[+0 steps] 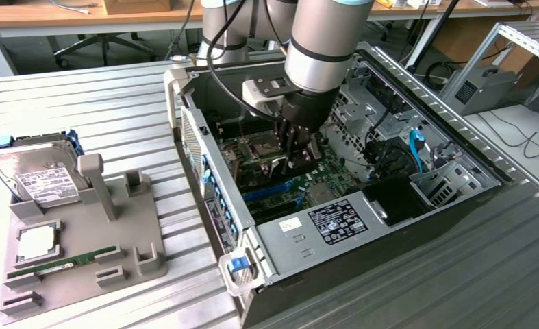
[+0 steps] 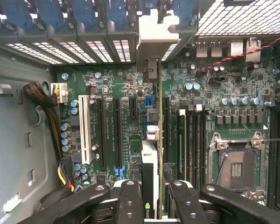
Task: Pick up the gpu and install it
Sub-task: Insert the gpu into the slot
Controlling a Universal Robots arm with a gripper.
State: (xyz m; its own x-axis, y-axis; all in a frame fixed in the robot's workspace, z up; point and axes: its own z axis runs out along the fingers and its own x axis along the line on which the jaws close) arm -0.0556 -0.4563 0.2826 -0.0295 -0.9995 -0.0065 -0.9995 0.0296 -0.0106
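Gripper (image 2: 155, 192): down inside the open computer case (image 1: 379, 226), both fingers (image 2: 129, 200) pinching the gpu (image 2: 150, 161) by its flat faces.
Whereabouts: gpu hangs edge-on over the motherboard (image 2: 107, 93), running along the long black slots (image 2: 117, 133), its silvery bracket (image 2: 156, 42) close to the rear slot covers (image 2: 84, 51).
Handling: light and stiff, I'd say, but fragile, with bare circuitry and a thin connector edge. Tilt it and it could bind in a slot.
Best hold: the flat faces near the edge opposite the connector, clear of the bracket. That's the grip here, and it looks sound.
Hidden: the connector edge sits behind the card itself, so I cannot tell whether it touches a slot.
Hard to judge: which slot it lines up with.
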